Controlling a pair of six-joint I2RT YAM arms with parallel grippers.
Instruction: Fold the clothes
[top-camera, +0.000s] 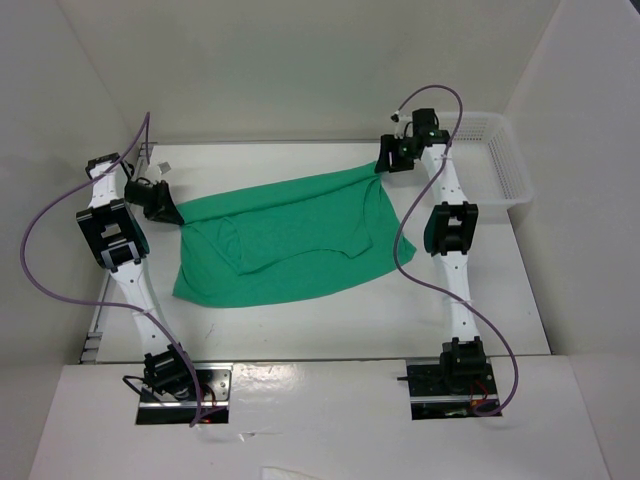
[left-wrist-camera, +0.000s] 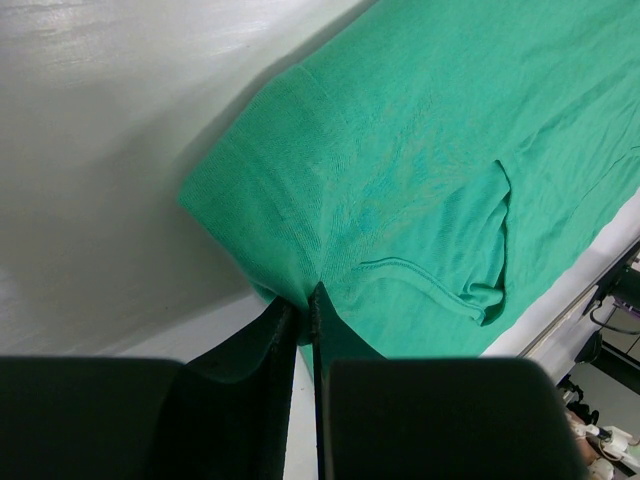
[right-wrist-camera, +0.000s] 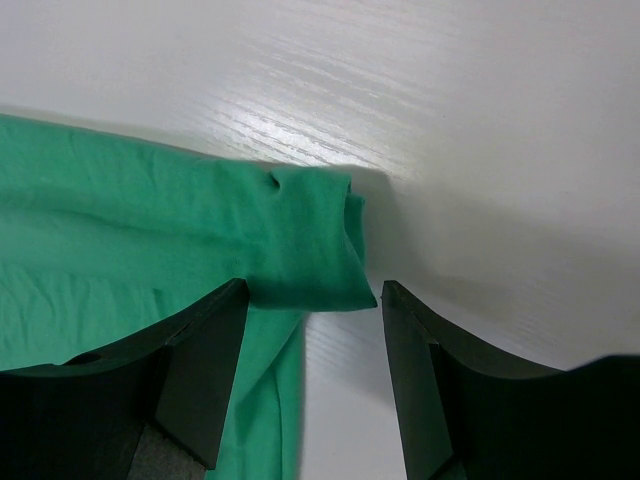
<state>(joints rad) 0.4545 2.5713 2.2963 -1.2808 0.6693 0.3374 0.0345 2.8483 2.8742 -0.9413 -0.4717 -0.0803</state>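
Note:
The clothes are one emerald-green T-shirt (top-camera: 290, 240) lying spread but rumpled across the middle of the white table. My left gripper (top-camera: 165, 205) is at the shirt's left end. In the left wrist view its jaws (left-wrist-camera: 303, 305) are shut on a pinch of the shirt's (left-wrist-camera: 430, 150) hemmed edge, and the fabric fans out from the pinch. My right gripper (top-camera: 385, 160) is at the shirt's far right corner. In the right wrist view it stands open (right-wrist-camera: 312, 292), and a folded corner of the shirt (right-wrist-camera: 300, 240) lies in the gap between its fingertips.
A white mesh basket (top-camera: 505, 165) stands at the back right of the table (top-camera: 300, 320), close behind the right arm. White walls close in the table at the back and on both sides. Both arm bases sit at the near edge.

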